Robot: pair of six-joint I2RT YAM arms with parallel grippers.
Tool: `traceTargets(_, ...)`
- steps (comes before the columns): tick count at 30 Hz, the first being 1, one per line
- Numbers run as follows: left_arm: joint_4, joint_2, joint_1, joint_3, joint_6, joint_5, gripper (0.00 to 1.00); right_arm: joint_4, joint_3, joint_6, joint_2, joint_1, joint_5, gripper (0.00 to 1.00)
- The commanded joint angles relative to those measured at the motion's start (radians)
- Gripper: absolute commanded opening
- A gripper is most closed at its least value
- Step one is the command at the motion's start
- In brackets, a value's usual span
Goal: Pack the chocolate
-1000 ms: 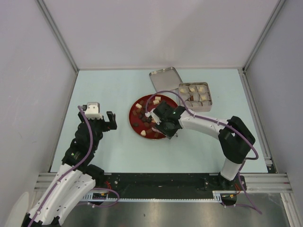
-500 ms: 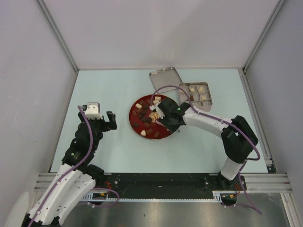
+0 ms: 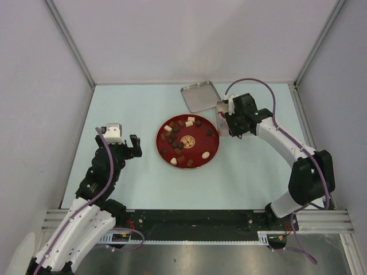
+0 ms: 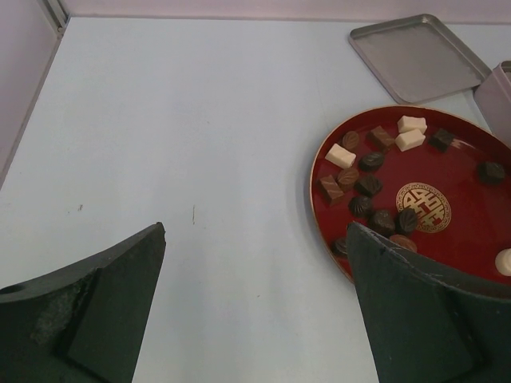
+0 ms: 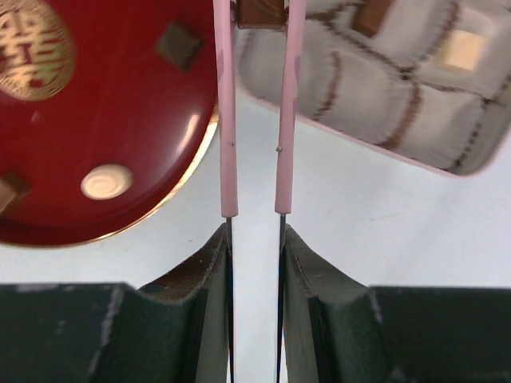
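While the left gripper [image 4: 255, 231] hung over the pale table [image 4: 200, 120] with its fingers spread wide and nothing between them, the right gripper [image 5: 255, 235] did the work. Its fingers were pressed together on the handle end of thin pink tongs [image 5: 226, 120], and that squeeze kept the tong tips pinched on one brown piece [image 5: 262, 9] at the corner of the open tin [image 5: 359, 137] nearest the plate. The tongs probably let the broad fingers handle so small a sweet and reach into a paper cup. Inside the tin, cream pieces [image 5: 463, 48] sat in separate cups. Most of the chocolates [image 4: 369, 185], dark, reddish and white, lay scattered on the red plate [image 4: 467, 235] just beside the tin, close for short trips. The lid [image 3: 200, 96] lay flat behind the plate, out of the way. Whether the held piece was above a free cup could not be told.
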Motion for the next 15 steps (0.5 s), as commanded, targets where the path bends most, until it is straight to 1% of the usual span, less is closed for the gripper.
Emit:
traceTargets(1,0.022,0.005,-0.006,-0.004,0.019,0.003,1.00,0.050,0.009,0.061,-0.023,-0.070,-0.037,0.01)
traceTargets(5,0.022,0.005,-0.006,-0.004,0.021,0.003,1.00,0.077,0.013,0.106,0.009,-0.107,-0.059,0.01)
traceTargets(15,0.020,0.006,-0.006,-0.005,0.021,0.005,1.00,0.142,0.019,0.132,0.109,-0.113,-0.070,0.02)
